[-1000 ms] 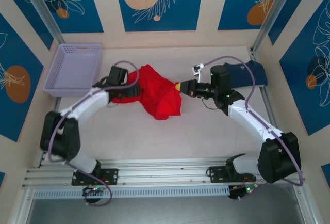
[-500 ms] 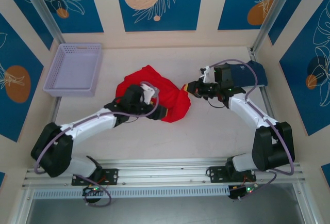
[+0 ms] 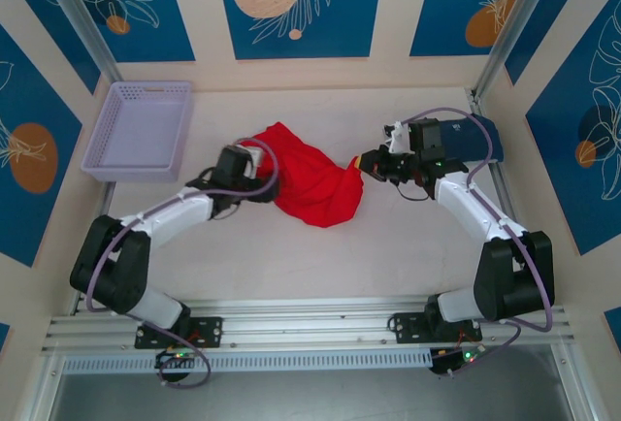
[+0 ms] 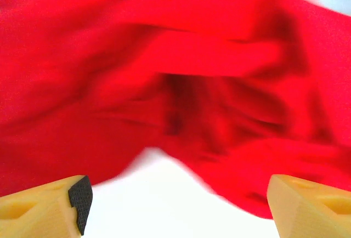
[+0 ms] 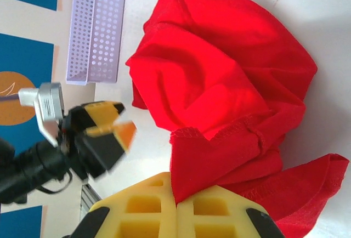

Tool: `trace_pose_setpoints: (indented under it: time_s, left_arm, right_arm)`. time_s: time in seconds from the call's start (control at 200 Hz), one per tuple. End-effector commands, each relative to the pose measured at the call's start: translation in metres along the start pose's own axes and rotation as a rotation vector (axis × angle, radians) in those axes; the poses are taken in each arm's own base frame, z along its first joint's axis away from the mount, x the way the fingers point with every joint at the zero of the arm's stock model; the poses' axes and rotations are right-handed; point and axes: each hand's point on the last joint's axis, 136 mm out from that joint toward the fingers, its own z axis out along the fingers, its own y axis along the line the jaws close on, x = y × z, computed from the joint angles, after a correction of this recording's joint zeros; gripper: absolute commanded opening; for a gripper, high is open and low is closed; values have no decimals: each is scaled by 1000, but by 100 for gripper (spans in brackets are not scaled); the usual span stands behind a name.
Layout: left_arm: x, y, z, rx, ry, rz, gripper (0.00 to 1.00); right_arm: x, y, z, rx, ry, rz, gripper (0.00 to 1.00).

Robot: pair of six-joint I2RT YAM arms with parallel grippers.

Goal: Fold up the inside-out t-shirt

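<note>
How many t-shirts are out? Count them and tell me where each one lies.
2. The red t-shirt lies crumpled in the middle. The navy t-shirt lies at the far right edge, partly covered. A smaller item could be hidden under the red heap.

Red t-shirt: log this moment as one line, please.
red t-shirt: crumpled on table, unfolded | left fingers: open, facing shirt, gripping nothing | right fingers: shut on shirt's hemmed edge

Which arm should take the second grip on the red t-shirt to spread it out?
Left, probably. The left gripper is open, with the red t-shirt bunched right ahead of it; the right gripper is shut on a stitched edge of it.
</note>
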Motion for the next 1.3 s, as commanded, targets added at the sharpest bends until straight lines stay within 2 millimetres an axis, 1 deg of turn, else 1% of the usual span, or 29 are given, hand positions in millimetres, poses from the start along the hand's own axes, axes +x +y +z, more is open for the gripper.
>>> trace_pose_setpoints:
  time_s: [0.0,0.075,0.135,0.25,0.295,0.395,0.46,0.515,0.61,0.625,0.665,0.685,0.7,0.705,0.71,0.725,0.73,0.74,0.745,0.75,0.78,0.815,0.89,0.95,1.01,1.07,1.12,1.195,1.295]
  left_arm:
    - [21,55,6,-161,92,-97,83]
    - [28,77,13,-215,138,-125,84]
    - [34,89,19,-244,172,-145,85]
    - [45,95,34,-242,229,-178,85]
    - [49,95,40,-235,251,-182,82]
    - [50,91,52,-203,260,-188,63]
    - [42,87,57,-180,238,-180,50]
    - [32,87,59,-178,213,-165,42]
    - [12,85,61,-172,189,-139,15]
    - [9,84,61,-169,183,-137,9]
    - [-5,80,55,-159,158,-128,0]
    - [-14,79,49,-156,140,-124,0]
    - [-25,77,40,-151,110,-121,0]
    - [-24,77,40,-152,115,-122,0]
    - [-32,75,34,-147,93,-118,0]
    - [-36,73,28,-145,83,-117,0]
    - [-44,71,21,-140,57,-115,0]
    - [-50,69,14,-137,39,-115,0]
    - [-49,69,14,-138,44,-115,0]
    - [-58,66,5,-132,14,-112,0]
    - [-80,60,-23,-120,-63,-113,0]
    - [-108,52,-65,-100,-177,-115,0]
    - [-157,39,-159,-79,-429,-129,0]
    - [-182,35,-223,-88,-585,-138,0]
    - [-196,36,-271,-111,-667,-143,0]
    - [-206,38,-303,-144,-712,-139,0]
    - [-212,41,-322,-177,-742,-137,0]
    - [-217,47,-342,-217,-771,-138,0]
    - [-221,45,-358,-219,-803,-127,0]
  right_arm:
    - [2,1,-5,9,-8,-32,0]
    - [2,0,-4,9,-4,-30,0]
    - [2,0,-3,10,-3,-32,0]
    - [1,-2,-4,19,-8,-34,0]
    - [1,-2,-4,21,-9,-35,0]
    - [-2,-4,-4,25,-15,-34,0]
    - [-4,-2,-4,18,-19,-37,0]
    - [-8,1,-6,8,-27,-45,0]
    - [-20,10,-14,1,-57,-71,0]
    - [-23,12,-16,0,-64,-76,0]
    - [-32,20,-25,-9,-84,-87,0]
    - [-38,25,-32,-16,-99,-94,0]
    - [-43,30,-38,-18,-112,-100,0]
    - [-44,31,-40,-20,-117,-103,0]
    - [-46,32,-42,-21,-121,-105,0]
    - [-51,37,-50,-22,-141,-114,0]
    - [-53,39,-52,-23,-148,-118,0]
    - [-56,42,-58,-22,-162,-124,0]
    - [-58,44,-61,-23,-170,-129,0]
    - [-59,46,-64,-23,-177,-132,0]
    - [-69,56,-84,-18,-232,-156,0]
    - [-80,67,-109,-5,-306,-184,0]
    - [-97,91,-163,29,-477,-236,0]
    - [-103,109,-198,50,-581,-270,0]
    - [-107,123,-224,85,-653,-305,0]
    - [-109,131,-242,134,-703,-341,0]
    - [-112,134,-255,179,-738,-362,0]
    - [-116,139,-268,213,-770,-386,0]
    - [-116,150,-278,201,-790,-418,0]
